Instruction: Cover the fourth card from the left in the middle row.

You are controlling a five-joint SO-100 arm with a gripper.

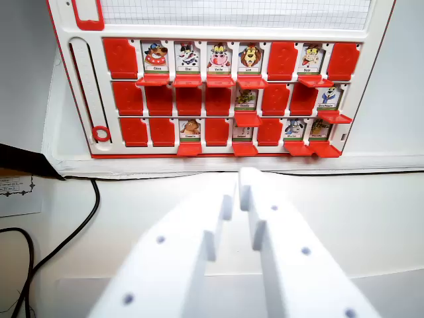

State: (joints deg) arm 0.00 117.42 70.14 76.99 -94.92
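Card [245, 99] (middle row) stands covered on the board [73, 79], jaws apparently nearly clenched, holding nothing.

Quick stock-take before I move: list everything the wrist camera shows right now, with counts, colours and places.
Game board: one, white frame with red trim, top of view.
Showing cards: top row five, middle row two, bottom row four; animal pictures.
Middle-row open cards: two, flaps down, centre and right end of the board.
Covered slots: red, the rest of the grid.
Table: one, white.
Black cable: lower left.
Paper label: one, left edge.
Gripper: one, white, bottom centre, jaws nearly together.
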